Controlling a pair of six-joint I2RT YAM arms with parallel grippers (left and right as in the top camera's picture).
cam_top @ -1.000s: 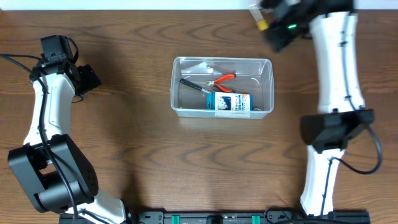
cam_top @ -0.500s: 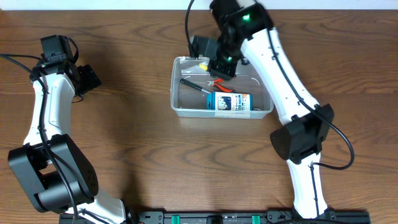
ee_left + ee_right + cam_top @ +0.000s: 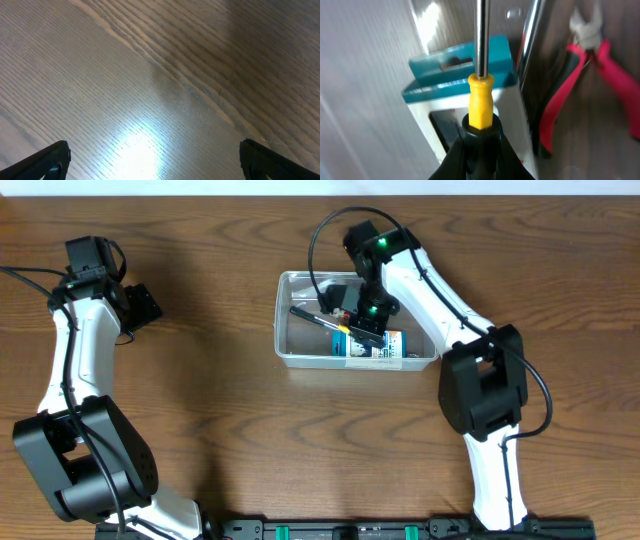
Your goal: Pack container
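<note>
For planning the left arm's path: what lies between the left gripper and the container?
Overhead view: only bare wooden table between the left gripper and the container.

the right gripper hangs over the clear plastic rectangular tub, and from above its black body covers nearly all of what the jaws pinch and the tools under them. seen from the wrist, the yellow-handled screwdriver vanishes butt-first between the jaws, and its steel shaft runs ahead of them off the top edge. just beyond the jaws the teal and white carton is smeared, its print unreadable. right of the jaws the red-handled pliers are blurred and clipped by the edge. of the left gripper only two black fingertips show, cut by the bottom edge.
</note>
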